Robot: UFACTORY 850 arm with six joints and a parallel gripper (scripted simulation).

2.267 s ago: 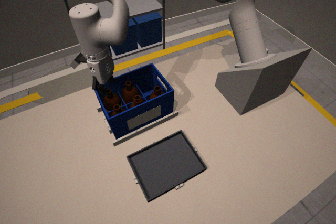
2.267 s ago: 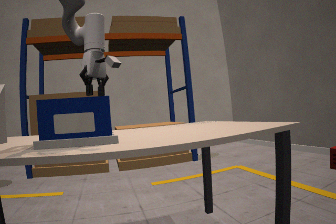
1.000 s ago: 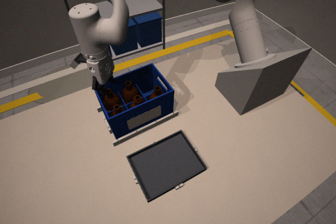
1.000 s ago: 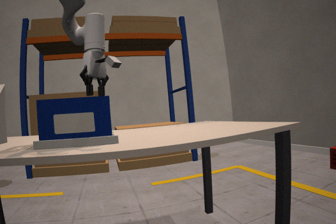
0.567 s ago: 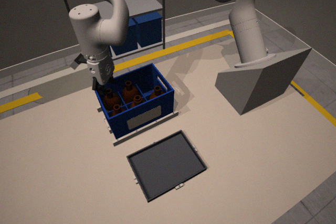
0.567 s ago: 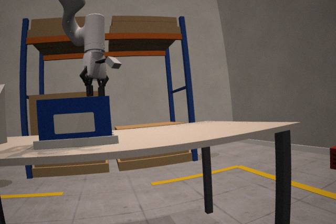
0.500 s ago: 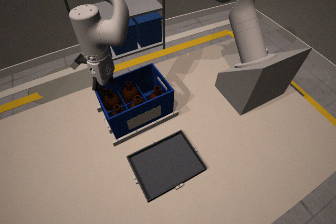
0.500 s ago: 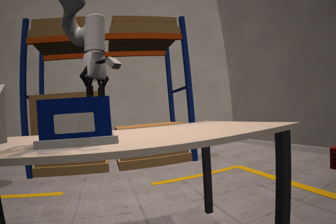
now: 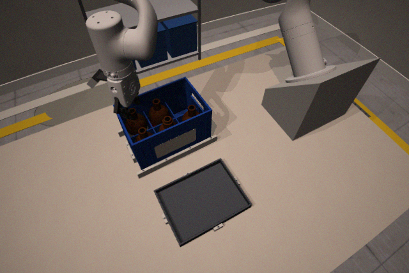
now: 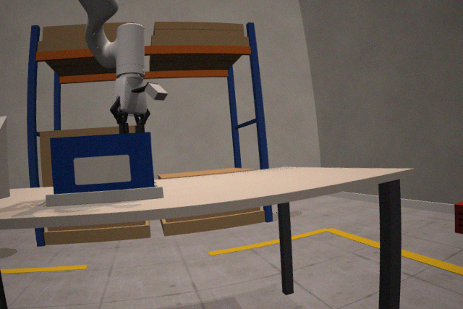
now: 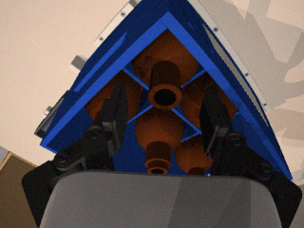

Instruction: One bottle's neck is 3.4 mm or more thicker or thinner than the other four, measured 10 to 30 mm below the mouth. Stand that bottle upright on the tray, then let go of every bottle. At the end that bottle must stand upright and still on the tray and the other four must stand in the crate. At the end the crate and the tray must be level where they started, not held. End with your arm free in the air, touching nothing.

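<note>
The blue crate (image 9: 204, 124) (image 10: 100, 145) (image 11: 167, 21) stands level with five brown bottles upright in it. The gripper (image 9: 125, 112) (image 10: 131, 130) (image 11: 164, 95) points down at its back left corner, fingers open. In the wrist view, the back left bottle (image 9: 135, 126) (image 11: 165, 73) has its neck between the fingers, apart from both. Back middle bottle (image 9: 156, 114), front middle bottle (image 9: 167, 124) (image 11: 159, 130), front left bottle (image 9: 142, 134) and front right bottle (image 9: 191, 111) (image 11: 192, 153) stand in their compartments. The tray (image 9: 204, 202) is level and empty. Which neck differs cannot be told.
The crate's back right compartment is empty. Low grey rails (image 9: 178, 157) (image 10: 104, 197) flank the crate. The arm's grey wedge base (image 9: 290, 108) stands to the right on the table. Racks (image 9: 199, 32) (image 10: 32, 111) stand beyond it.
</note>
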